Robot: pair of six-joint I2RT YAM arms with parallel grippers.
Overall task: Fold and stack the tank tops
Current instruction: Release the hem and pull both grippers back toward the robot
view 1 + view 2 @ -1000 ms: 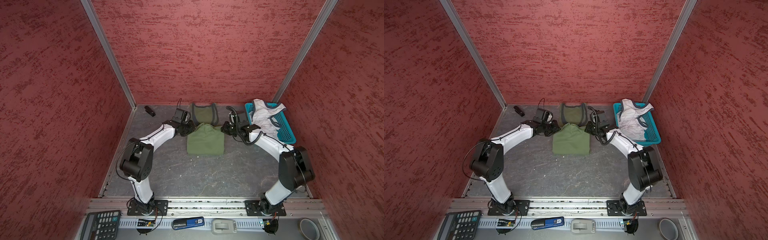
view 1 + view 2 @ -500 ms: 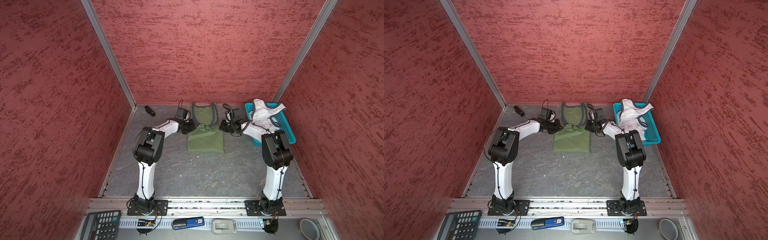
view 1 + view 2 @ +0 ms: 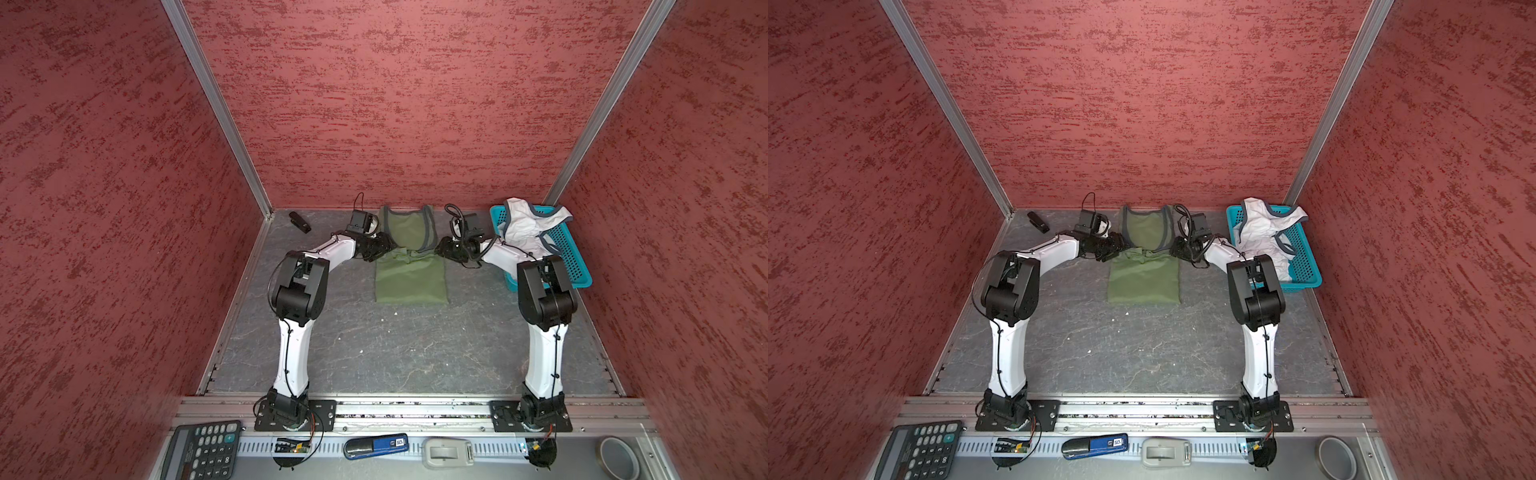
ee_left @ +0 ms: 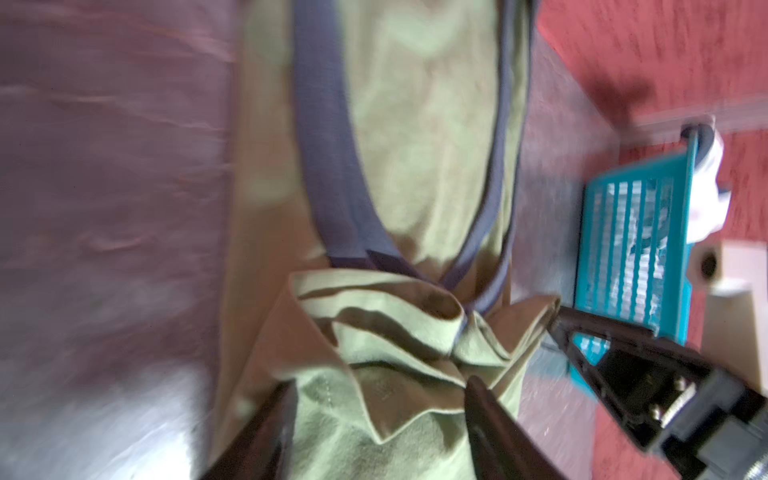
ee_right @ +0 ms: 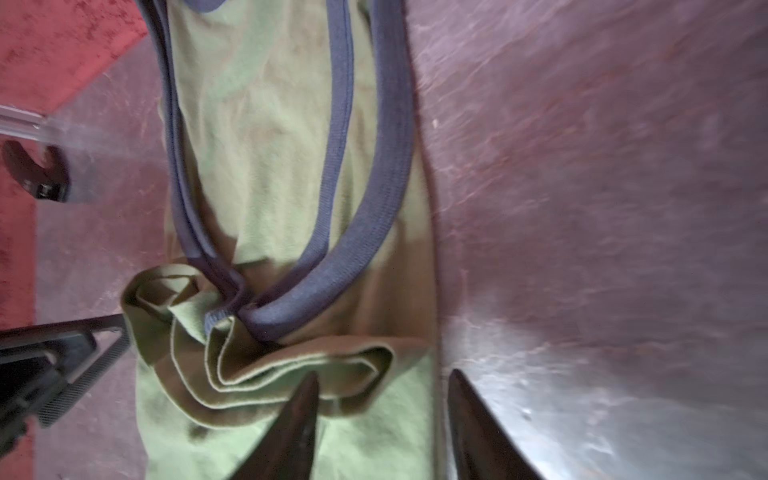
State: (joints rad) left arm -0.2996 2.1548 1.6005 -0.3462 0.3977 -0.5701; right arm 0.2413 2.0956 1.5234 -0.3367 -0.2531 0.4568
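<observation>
Olive tank top (image 3: pixel 410 279) half-folded on table (image 3: pixel 415 357) toward 12 o'clock. Left pincer (image 3: pixel 387 246) and right pincer (image 3: pixel 439 249) at fold's ends, jaws spread, apparently released; wrist views blurred. White tank top (image 3: pixel 524 226) heaped in basket (image 3: pixel 570 268), 2 o'clock.

Little can be read. In both top views, near the lower edge at centre, a blue and black stick-shaped device (image 3: pixel 376 446) carries a small white label at its right end with dark characters that look like "50", though not surely. At lower left, a dark grey desk calculator (image 3: pixel 203 451) has one teal key marked with a white "+"; its other key markings are too small to read.
</observation>
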